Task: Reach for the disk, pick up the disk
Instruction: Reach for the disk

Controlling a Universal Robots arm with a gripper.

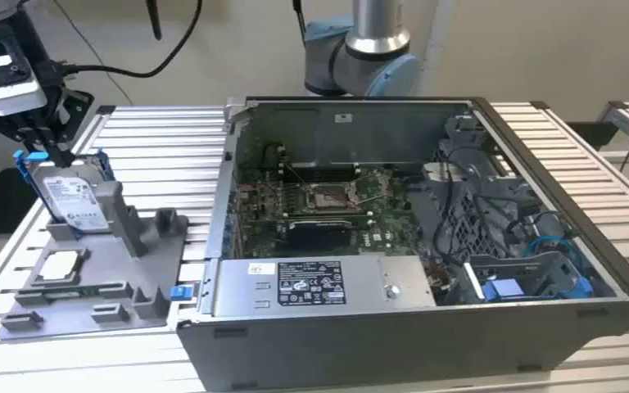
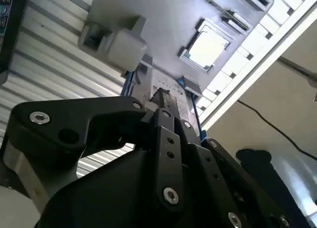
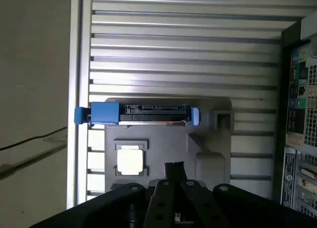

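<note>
My pincer (image 1: 47, 143) hangs over one end of the bench (image 1: 161, 139), right at the top edge of the disk (image 1: 74, 196). I cannot tell whether it is apart, together or clamped on that edge. In the second wrist view my pincer (image 2: 163, 96) points straight down onto the disk (image 2: 171, 84), whose white label shows just past my tip. In the first wrist view my pincer (image 3: 174, 167) sits in the foreground and the disk (image 3: 153, 110) is seen edge-on, with the blue caddy sticking out at both ends.

Directly below me the disk stands upright on its edge, slotted into a grey holder (image 1: 128, 246) that lies flat on the bench. The blue frame wraps around its sides, and the label faces away from me toward the open part of the holder.

Further out on the same holder, beyond the foot of the disk, a small square silver chip (image 1: 58, 266) lies flat in its own recess, apart from the disk.

Well away from me, toward the exterior view's right, an open computer case (image 1: 402, 327) rests on the bench with its board and cables exposed.
</note>
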